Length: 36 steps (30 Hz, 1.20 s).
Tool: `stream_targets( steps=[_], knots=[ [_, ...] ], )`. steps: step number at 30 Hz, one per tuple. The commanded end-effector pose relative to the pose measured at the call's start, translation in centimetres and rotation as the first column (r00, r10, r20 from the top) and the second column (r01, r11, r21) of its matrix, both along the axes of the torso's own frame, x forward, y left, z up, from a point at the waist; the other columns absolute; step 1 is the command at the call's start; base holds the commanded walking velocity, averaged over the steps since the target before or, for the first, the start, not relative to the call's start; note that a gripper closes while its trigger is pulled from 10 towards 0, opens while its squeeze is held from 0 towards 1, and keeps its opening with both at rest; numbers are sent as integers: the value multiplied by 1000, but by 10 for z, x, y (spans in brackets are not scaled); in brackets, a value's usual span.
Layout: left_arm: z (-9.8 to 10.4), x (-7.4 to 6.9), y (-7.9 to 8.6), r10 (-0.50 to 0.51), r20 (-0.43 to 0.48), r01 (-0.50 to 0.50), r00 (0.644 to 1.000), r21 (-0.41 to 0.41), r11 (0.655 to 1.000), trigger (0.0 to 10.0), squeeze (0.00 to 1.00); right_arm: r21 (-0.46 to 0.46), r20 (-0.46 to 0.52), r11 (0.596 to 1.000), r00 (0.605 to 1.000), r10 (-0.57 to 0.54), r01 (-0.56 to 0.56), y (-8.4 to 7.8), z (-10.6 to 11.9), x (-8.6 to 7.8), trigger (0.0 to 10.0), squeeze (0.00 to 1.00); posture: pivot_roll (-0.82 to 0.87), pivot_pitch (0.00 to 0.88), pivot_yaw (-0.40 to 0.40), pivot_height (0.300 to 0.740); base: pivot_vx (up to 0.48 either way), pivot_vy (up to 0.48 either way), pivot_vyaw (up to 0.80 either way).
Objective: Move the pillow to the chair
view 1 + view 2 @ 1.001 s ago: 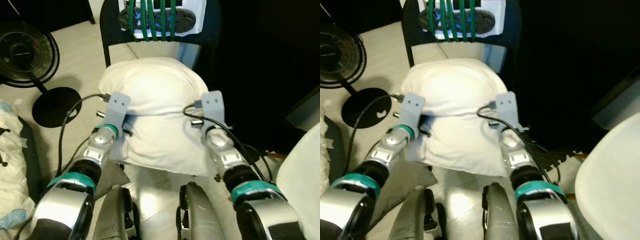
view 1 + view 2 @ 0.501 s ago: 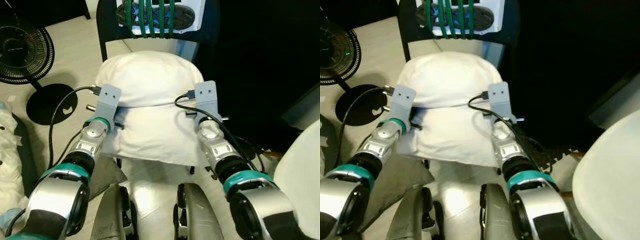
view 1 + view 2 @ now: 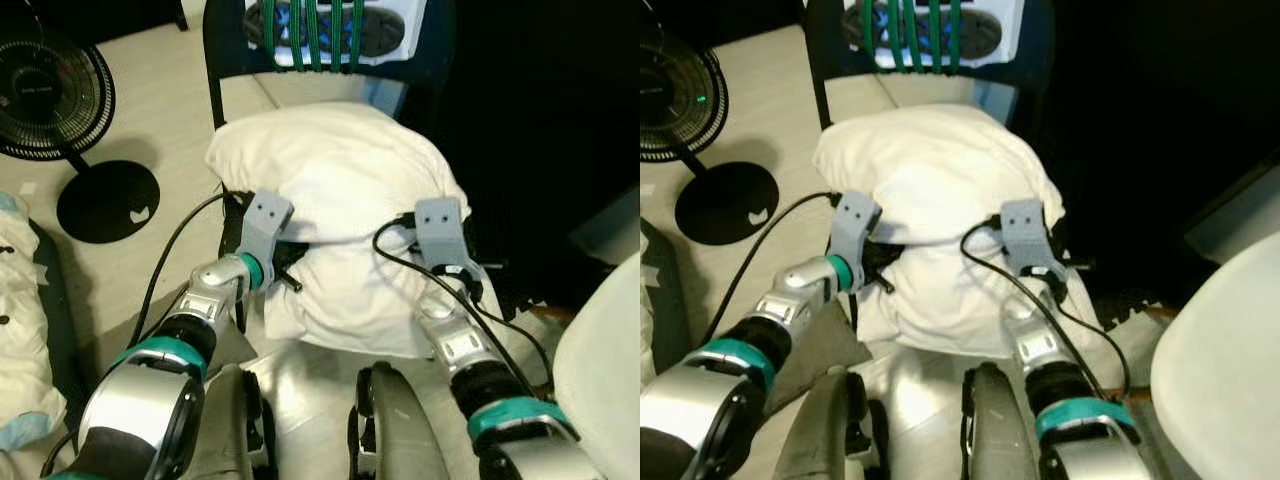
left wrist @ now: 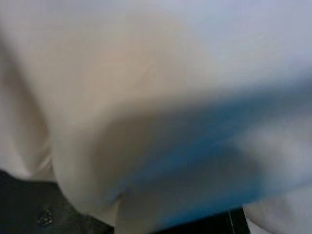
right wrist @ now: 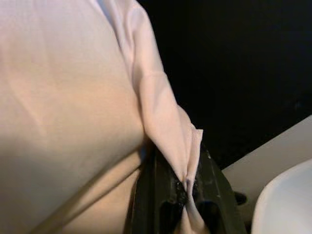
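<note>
The white pillow (image 3: 340, 190) lies on the seat of the black chair (image 3: 214, 70), with its near edge bunched and hanging over the seat's front. My left gripper (image 3: 286, 266) presses into the pillow's near left side, its fingers buried in the fabric; blurred white cloth (image 4: 146, 97) lies close in front of the left wrist camera. My right gripper (image 5: 184, 196) is at the pillow's near right side. It is shut, and a fold of the pillow's cloth is pinched between its black fingers (image 5: 146, 195).
A black floor fan (image 3: 50, 90) with a round base (image 3: 108, 200) stands on the pale floor at the left. White bedding (image 3: 20, 320) lies at the far left. A white rounded object (image 3: 605, 370) sits at the right beside a dark area. Green straps (image 3: 320, 25) hang over the chair's back.
My left gripper has moved right, in toward the pillow's middle, and my right gripper has risen a little. The pillow has been pulled up and out to the right at its right side and its near part has bunched up.
</note>
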<state>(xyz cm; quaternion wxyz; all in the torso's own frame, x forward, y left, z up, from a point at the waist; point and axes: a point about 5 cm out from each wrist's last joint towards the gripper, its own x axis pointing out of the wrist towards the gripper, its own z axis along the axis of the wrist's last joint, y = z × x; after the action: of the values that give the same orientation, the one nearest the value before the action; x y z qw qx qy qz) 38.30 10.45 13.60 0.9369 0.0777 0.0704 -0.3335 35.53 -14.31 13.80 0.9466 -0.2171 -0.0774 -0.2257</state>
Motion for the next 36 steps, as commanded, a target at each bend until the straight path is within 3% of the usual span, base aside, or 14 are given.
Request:
stream_targets(
  steps=[1, 4, 6, 7, 9, 12, 17, 22, 23, 24, 25, 26, 34, 36],
  knots=[
    [-4, -1, 0, 2, 9, -2, 1000, 36, 999, 10000, 0, -14, 14, 999, 999, 33, -33, 14, -2, -6, 10000, 0, -130, 279, 73, 632, 0, 0, 0],
    [-3, 1, 5, 36, 20, -37, 999, 68, 997, 10000, 0, -4, 9, 999, 999, 53, -53, 23, -5, -8, 10000, 0, -130, 279, 73, 632, 0, 0, 0],
    [2, 9, 22, 217, 95, -231, 972, 190, 954, 10000, 0, 30, -37, 997, 996, 76, -75, 39, -10, -4, 10000, 0, -128, 275, 75, 632, 0, 0, 0],
    [2, 9, 22, 217, 95, -231, 972, 190, 954, 10000, 0, 30, -37, 997, 996, 76, -75, 39, -10, -4, 10000, 0, -128, 275, 75, 632, 0, 0, 0],
    [10, 16, 43, 399, 176, -433, 900, 253, 865, 10000, 0, 85, -141, 990, 983, 121, -110, 52, -17, 5, 10000, 0, -128, 275, 75, 632, 0, 0, 0],
    [14, 18, 53, 463, 217, -509, 859, 270, 817, 10000, 0, 107, -228, 987, 963, 144, -122, 55, -23, 10, 10000, 0, -128, 270, 86, 632, 0, 0, 0],
    [16, 19, 55, 521, 178, -550, 835, 224, 805, 10000, 0, 141, -318, 989, 943, 94, -51, 32, -21, 21, 10000, 0, -119, 269, 90, 632, 0, 0, 0],
    [18, 20, 47, 538, 163, -560, 827, 177, 809, 10000, 0, 123, -291, 992, 955, 53, -17, 8, 1, 35, 10000, 0, -110, 269, 83, 632, 0, 0, 0],
    [18, 20, 46, 547, 149, -566, 824, 154, 810, 10000, 294, 145, -270, 989, 961, 65, -26, 4, 7, 38, 10000, 0, -110, 269, 83, 632, 0, 0, 0],
    [19, 21, 45, 557, 140, -573, 819, 135, 808, 10000, 682, 162, -254, 986, 965, 72, -31, 1, 12, 40, 10000, 27, -110, 269, 83, 632, 0, 0, 0],
    [19, 21, 45, 557, 140, -573, 819, 135, 808, 10000, 682, 162, -254, 986, 965, 72, -31, 1, 12, 40, 10000, 27, -110, 269, 83, 632, 0, 0, 0],
    [18, 20, 46, 571, 139, -587, 809, 125, 800, 10000, 1000, 215, -228, 976, 969, 94, -44, 0, 14, 41, 10000, 1000, -113, 266, 84, 632, 0, 0, 0],
    [14, 18, 56, 599, 151, -617, 786, 142, 774, 10000, 1000, 266, -234, 961, 961, 146, -81, 6, 4, 38, 10000, 1000, -112, 259, 87, 632, 0, 0, 0],
    [9, 14, 73, 629, 161, -649, 761, 159, 744, 10000, 1000, 360, -221, 914, 935, 276, -185, 17, -6, 33, 10000, 1000, -103, 245, 85, 632, 0, 0, 0]
  ],
)
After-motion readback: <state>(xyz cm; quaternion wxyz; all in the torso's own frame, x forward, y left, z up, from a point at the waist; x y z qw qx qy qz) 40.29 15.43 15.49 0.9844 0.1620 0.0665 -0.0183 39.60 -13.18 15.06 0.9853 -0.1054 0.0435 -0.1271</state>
